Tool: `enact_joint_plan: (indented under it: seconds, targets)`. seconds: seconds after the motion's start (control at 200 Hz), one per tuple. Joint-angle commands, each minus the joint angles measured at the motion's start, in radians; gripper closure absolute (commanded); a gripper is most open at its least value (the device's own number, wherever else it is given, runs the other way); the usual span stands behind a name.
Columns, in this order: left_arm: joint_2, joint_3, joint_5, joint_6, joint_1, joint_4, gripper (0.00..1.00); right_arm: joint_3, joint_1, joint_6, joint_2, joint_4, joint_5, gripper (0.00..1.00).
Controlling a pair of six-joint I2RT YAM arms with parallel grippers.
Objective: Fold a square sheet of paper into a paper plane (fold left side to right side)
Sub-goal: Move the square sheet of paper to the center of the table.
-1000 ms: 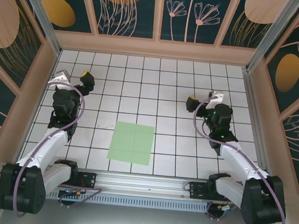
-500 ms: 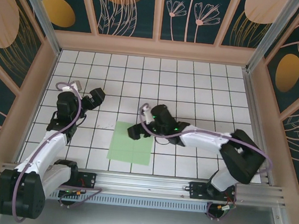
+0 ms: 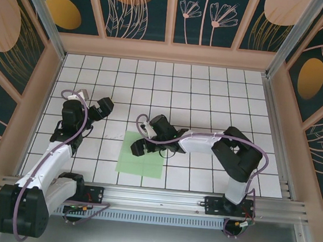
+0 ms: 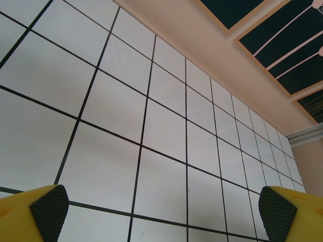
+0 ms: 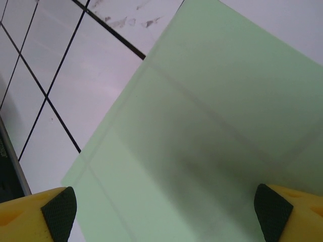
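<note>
Since a second ago your right gripper (image 3: 140, 146) has swung across to hang over the left part of the flat, unfolded sheet of paper (image 3: 145, 164), jaws wide and empty. Your left gripper (image 3: 101, 106), also wide, waits off it. I judge the first fold barely begun: next, pinch the left edge. A white tiled tabletop (image 3: 211, 91) carries the sheet near its front, and floral walls (image 3: 138, 9) surround it.

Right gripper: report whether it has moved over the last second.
Yes. The right gripper swung left across the tiles, to above the square sheet of paper.
</note>
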Motion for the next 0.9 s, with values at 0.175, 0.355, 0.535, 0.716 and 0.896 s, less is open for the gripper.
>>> enact_joint_plan:
  seconds: [0.175,0.355,0.535,0.716,0.896]
  targets:
    - [0.012,0.012,0.004,0.006,0.005,-0.006,0.01,-0.013,-0.111,-0.026,0.012,-0.055,0.055,0.06]
    - [0.021,0.013,0.010,0.001,0.005,0.001,0.02,0.004,-0.227,-0.101,0.023,-0.068,0.065,0.06]
    - [0.039,0.017,0.040,-0.011,0.005,0.013,0.02,0.064,-0.305,-0.166,0.060,-0.099,0.083,0.06]
    - [0.060,0.018,0.109,-0.027,0.005,0.038,0.01,0.102,-0.313,-0.180,0.047,-0.102,0.089,0.05]
    - [0.131,0.050,0.274,-0.036,-0.009,0.048,0.07,0.092,-0.319,-0.171,-0.064,-0.102,0.149,0.04]
